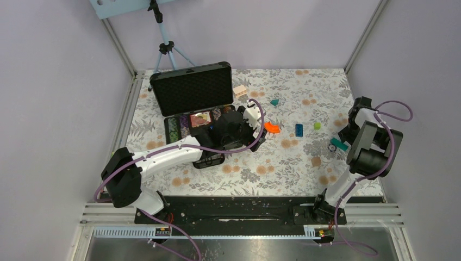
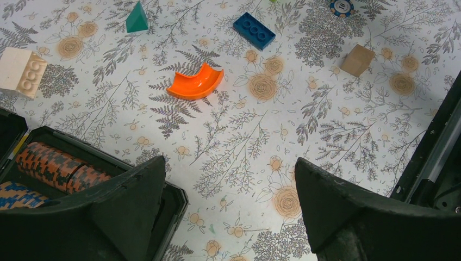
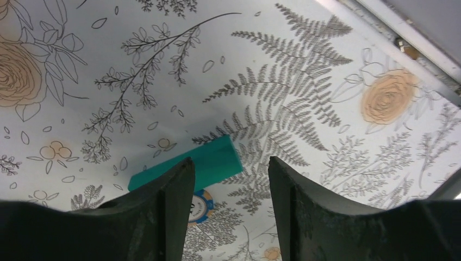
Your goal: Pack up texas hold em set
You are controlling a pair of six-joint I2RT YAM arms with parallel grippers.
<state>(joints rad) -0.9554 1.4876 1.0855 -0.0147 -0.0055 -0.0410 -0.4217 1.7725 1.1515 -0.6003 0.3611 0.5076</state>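
The briefcase (image 1: 191, 92) stands far left on the surface (image 1: 293, 168); a chip (image 1: 332, 147) lies well right, beside a block (image 1: 340, 144).

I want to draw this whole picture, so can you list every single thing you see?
case: one, black, open, back left of the table
chip rows: several, orange-black and blue, inside the case
loose chip: one, blue-white, far right
teal block: one, far right
curved block: one, orange, middle
flat brick: one, blue, right of the curved block
pyramid: one, teal, behind the curved block
small block: one, green, right side
studded brick: one, cream, by the case lid
cube: one, tan, on the table
tripod: one, light blue, behind the table
left gripper: open, at the case's right edge
right gripper: open, above the teal block
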